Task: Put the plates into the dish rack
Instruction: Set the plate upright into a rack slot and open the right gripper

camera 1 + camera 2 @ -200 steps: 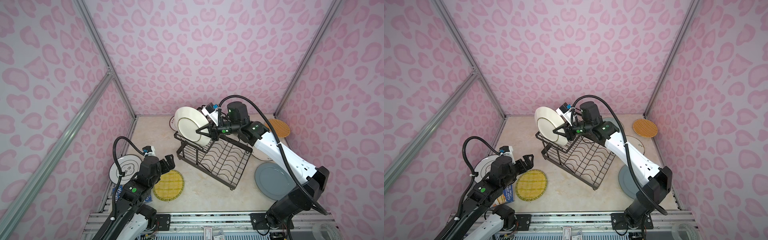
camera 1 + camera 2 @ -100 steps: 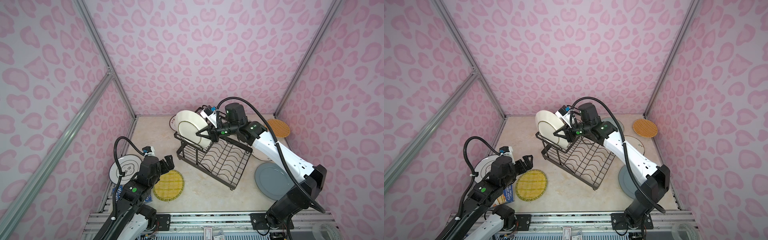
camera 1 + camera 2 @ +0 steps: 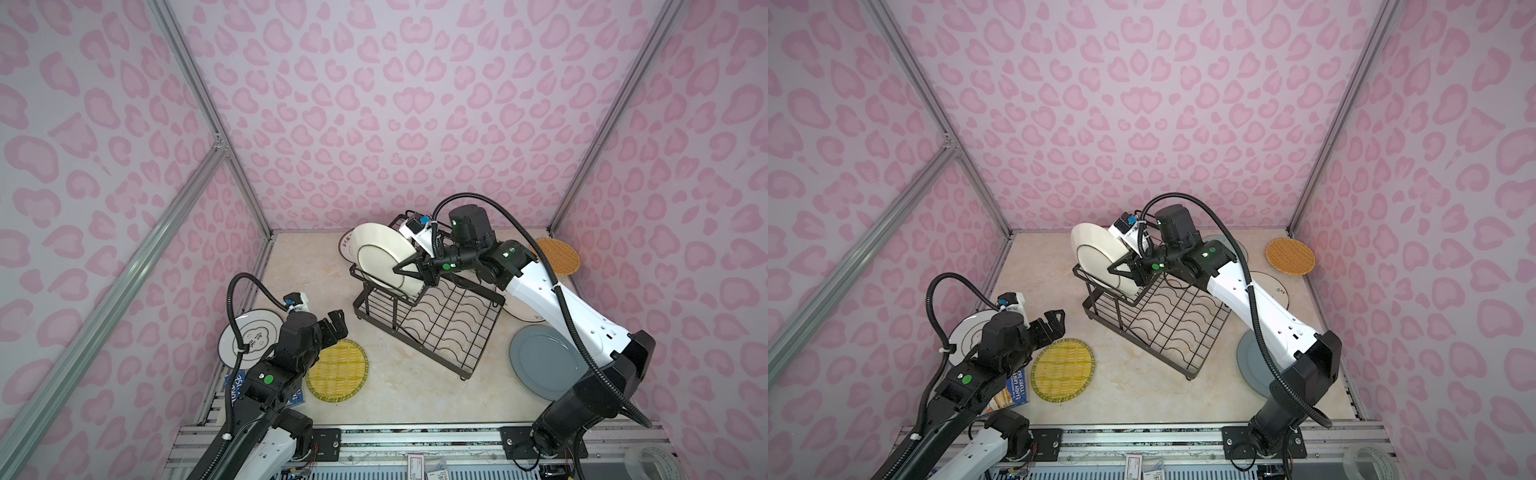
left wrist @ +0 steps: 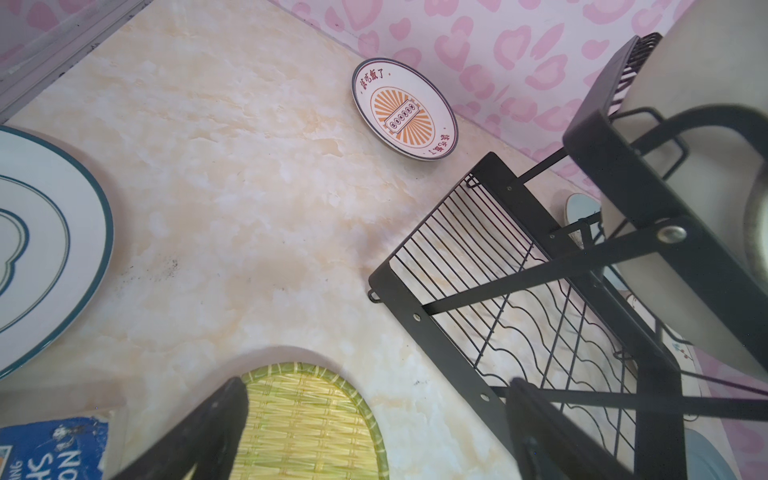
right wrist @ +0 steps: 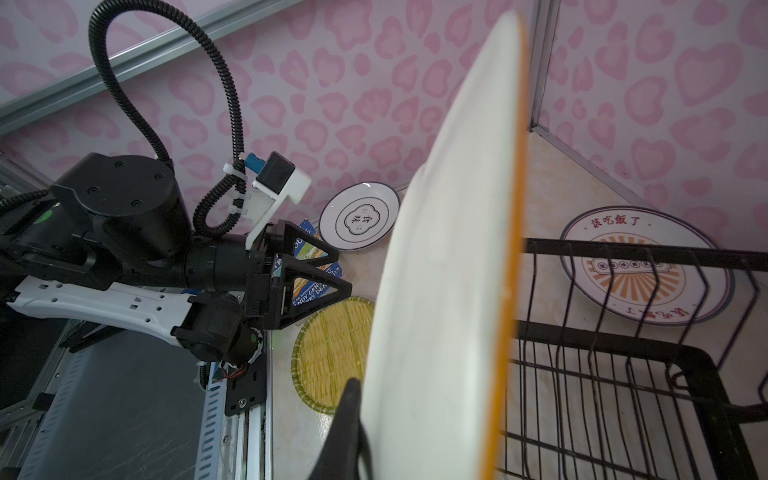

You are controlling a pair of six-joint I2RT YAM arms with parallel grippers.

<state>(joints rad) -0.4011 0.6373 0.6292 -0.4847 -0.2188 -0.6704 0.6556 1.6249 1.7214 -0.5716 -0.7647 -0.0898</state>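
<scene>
My right gripper (image 3: 400,270) is shut on a white plate with a gold rim (image 3: 384,259), held on edge over the raised tier of the black dish rack (image 3: 436,320). In the right wrist view this white plate (image 5: 449,291) fills the middle, one finger (image 5: 347,428) pressed against its face, the rack's wire slots (image 5: 623,374) beside it. The plate's lower edge is down at the tier; I cannot tell if it sits in a slot. My left gripper (image 3: 336,328) hangs open and empty above a yellow woven plate (image 3: 337,370).
More plates lie flat around the rack: a teal-rimmed white one (image 3: 249,343) at the left, an orange sunburst one (image 4: 405,110) at the back wall, an orange woven one (image 3: 557,255), a grey-blue one (image 3: 540,361). A blue box (image 3: 1013,390) sits under the left arm.
My right gripper has lowered the white plate slightly toward the rack's raised tier. The left arm has stayed still.
</scene>
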